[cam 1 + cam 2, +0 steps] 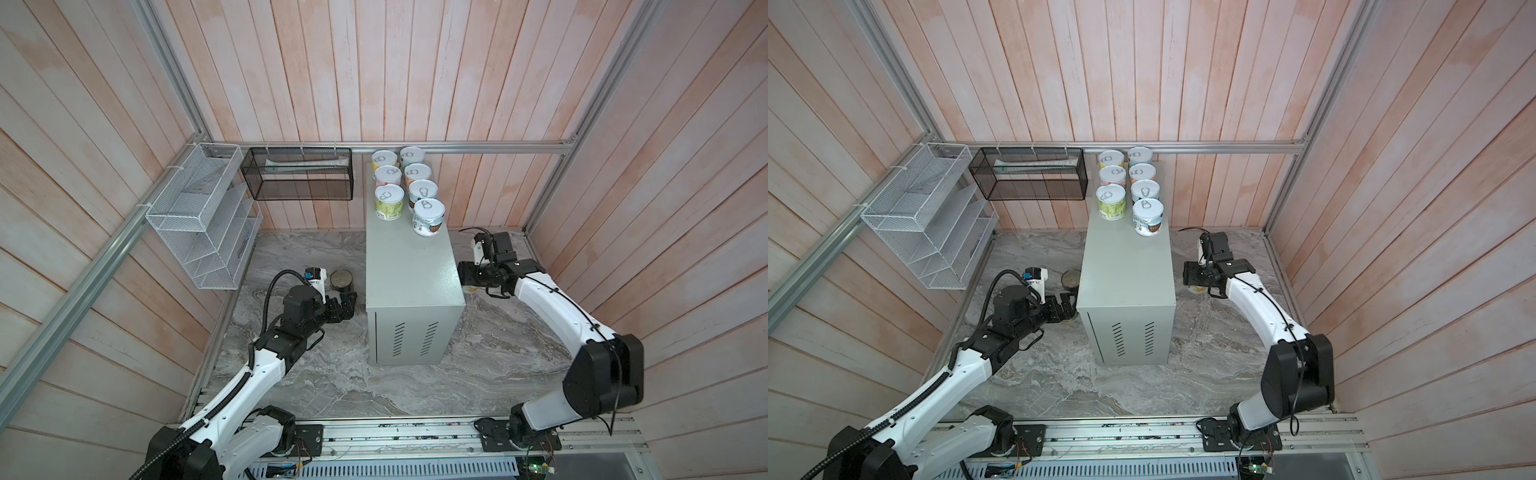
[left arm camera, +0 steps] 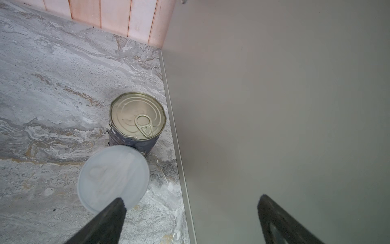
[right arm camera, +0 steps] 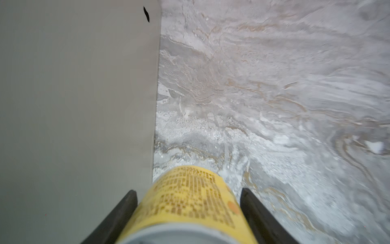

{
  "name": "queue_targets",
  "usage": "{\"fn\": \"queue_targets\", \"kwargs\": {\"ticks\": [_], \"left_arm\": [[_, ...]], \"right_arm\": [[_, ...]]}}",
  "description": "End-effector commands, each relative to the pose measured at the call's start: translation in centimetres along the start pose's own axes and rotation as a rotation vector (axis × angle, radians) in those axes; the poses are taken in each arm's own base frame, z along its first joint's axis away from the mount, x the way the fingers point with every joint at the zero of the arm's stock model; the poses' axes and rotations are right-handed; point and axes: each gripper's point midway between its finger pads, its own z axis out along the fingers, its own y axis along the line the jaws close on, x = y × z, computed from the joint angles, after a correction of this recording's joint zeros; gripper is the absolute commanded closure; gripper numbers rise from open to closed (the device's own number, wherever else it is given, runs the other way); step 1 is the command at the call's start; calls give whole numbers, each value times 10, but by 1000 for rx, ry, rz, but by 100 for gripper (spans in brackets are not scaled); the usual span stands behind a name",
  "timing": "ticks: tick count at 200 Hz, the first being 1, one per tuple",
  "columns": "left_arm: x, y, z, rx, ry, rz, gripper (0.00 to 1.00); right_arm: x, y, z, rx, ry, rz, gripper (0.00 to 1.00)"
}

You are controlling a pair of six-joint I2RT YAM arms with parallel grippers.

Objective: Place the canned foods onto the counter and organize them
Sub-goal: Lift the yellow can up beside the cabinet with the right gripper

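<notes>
Marble surface [image 1: 415,386] at the desk's [image 1: 407,266] nine o'clock carries a dark-blue tin [image 2: 135,126] and a white-lidded tin [image 2: 114,179] below my released left fingers [image 1: 343,303]. On its twelve o'clock end stand seven tins [image 1: 423,192]. At three o'clock my right fingers [image 1: 469,274] clench a yellow tin [image 3: 190,200], low beside the desk. I judge three remain to place. The label print is unreadable.

The left claw [image 1: 343,305] sits left of the counter [image 1: 409,270]. Just ahead of it stands a small tin [image 2: 114,179], with the taller tin [image 1: 341,281] just beyond, both near the counter's wall. On the counter's right, a lone tin [image 3: 185,200] sits between the right claw's [image 1: 468,274] jaws. Seven tins [image 1: 423,192] stand in two rows on the counter's far end, beyond both claws.
</notes>
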Motion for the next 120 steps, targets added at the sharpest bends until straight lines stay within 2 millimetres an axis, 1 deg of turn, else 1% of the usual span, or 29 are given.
{"fn": "queue_targets", "kwargs": {"ticks": [1, 24, 39, 54, 71, 83, 91, 107, 120], "left_arm": [[-8, 0, -3, -11, -24, 21, 0], [-12, 0, -2, -15, -28, 30, 0], [-14, -1, -2, -13, -30, 32, 0], [-16, -3, -3, -8, -33, 36, 0], [-17, -4, -4, -8, -34, 39, 0], [-17, -6, -4, 3, -27, 50, 0], [-17, -7, -3, 3, -17, 53, 0], [-17, -7, -3, 0, -5, 63, 0], [-18, -7, -4, -3, -4, 66, 0]], "right_arm": [[3, -3, -46, 30, 2, -38, 100], [-16, -3, -101, 43, -79, -42, 100], [-33, 5, -141, 23, -144, -48, 100], [-48, 22, -179, -28, -212, -66, 100], [-61, 50, -215, -112, -267, -112, 100], [-62, 78, -228, -174, -278, -168, 100], [-62, 95, -230, -198, -274, -201, 100], [-57, 129, -228, -229, -251, -275, 100], [-52, 153, -222, -234, -233, -331, 100]]}}
